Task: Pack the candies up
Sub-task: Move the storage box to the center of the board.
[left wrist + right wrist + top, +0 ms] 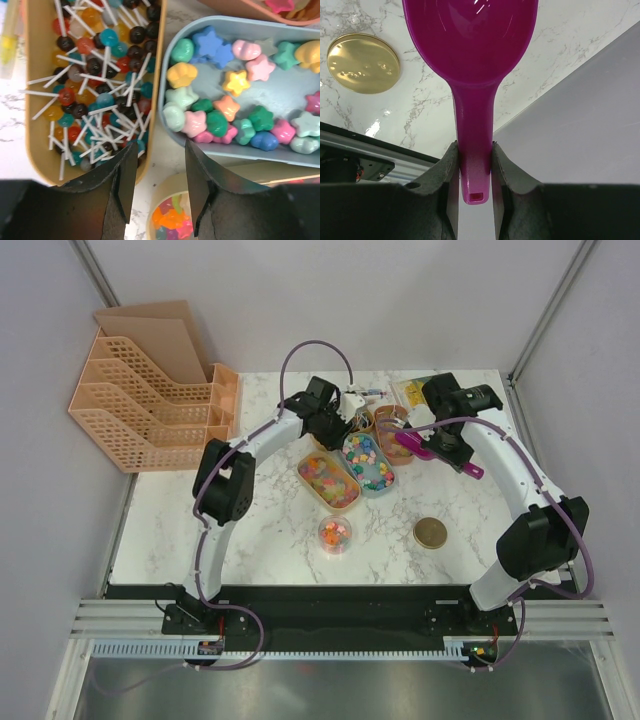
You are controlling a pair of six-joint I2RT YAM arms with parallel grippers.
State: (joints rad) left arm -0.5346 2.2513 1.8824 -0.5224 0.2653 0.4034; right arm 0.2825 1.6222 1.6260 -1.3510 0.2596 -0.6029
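**Over the far trays: left claw spread, right claw pinching the scoop**

At far left, an orange file rack point(150, 400) is standing apart from the work. Moving right, the left gripper point(157, 185) is hovering with its fingers spread and gripping nothing. It is hanging over the gap between the lollipops point(95, 75) in their tan tray point(34, 135) and the pastel star candies point(235, 82) in the blue tray point(287, 92). Nearer, a small jar point(335, 533) is sitting partly filled.

Further right, the right gripper point(474, 165) is pinching the handle of the magenta scoop point(470, 40). The scoop's long axis is running roughly left to right, with the bowl pointing left. The trays are lying just left of that bowl, so the right arm is likely the one scooping next. A gold lid point(431, 532) is lying on the near side.
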